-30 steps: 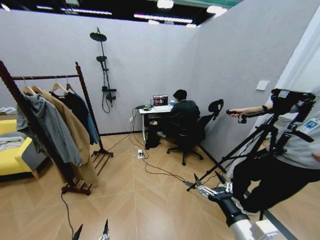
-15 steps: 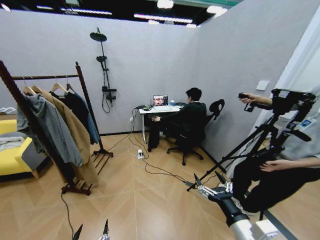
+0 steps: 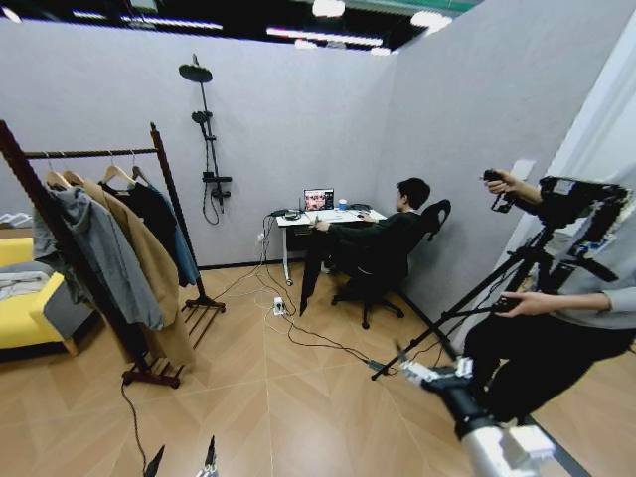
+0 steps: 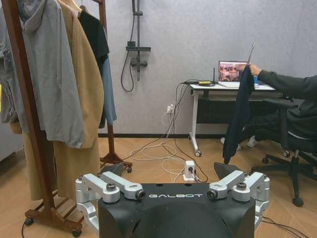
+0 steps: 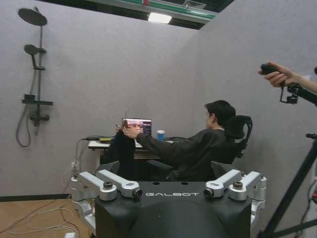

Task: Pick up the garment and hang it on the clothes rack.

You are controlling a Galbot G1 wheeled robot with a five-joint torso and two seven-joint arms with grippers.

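**A:** Garment (image 4: 239, 116), where is it?

**B:** Nearest things first. The left end effector (image 3: 182, 459) sits low at the bottom edge of the head view. Its fingers are spread and there is nothing between them. The right end effector (image 3: 422, 372) is low on the right above the wooden floor (image 3: 268, 397). From its wrist camera the linkages stand wide apart, and it carries nothing.

**A:** And past the arms?

**B:** The clothes rack (image 3: 159, 159) stands on the left side of the room, well apart from both end effectors. A grey hoodie (image 3: 104, 253) hangs at the near end of its rail. A tan coat (image 3: 149, 273) is beside it, and a dark top (image 3: 154, 211) hangs behind that. Cables (image 3: 298, 333) trail across the floor toward the back wall.

**A:** So the garment is not near the rack?

**B:** No. It is at the far wall. A seated person's hand (image 4: 255, 69) holds it up by its top beside the white surface (image 4: 208, 87) with the open laptop (image 3: 319, 199). It hangs straight down as a narrow, dark fold, with its lower end near the floor. I can't tell whether it touches. The right wrist camera shows the same dark cloth in front of the surface, under the outstretched hand. It is well apart from the rack and from both end effectors.
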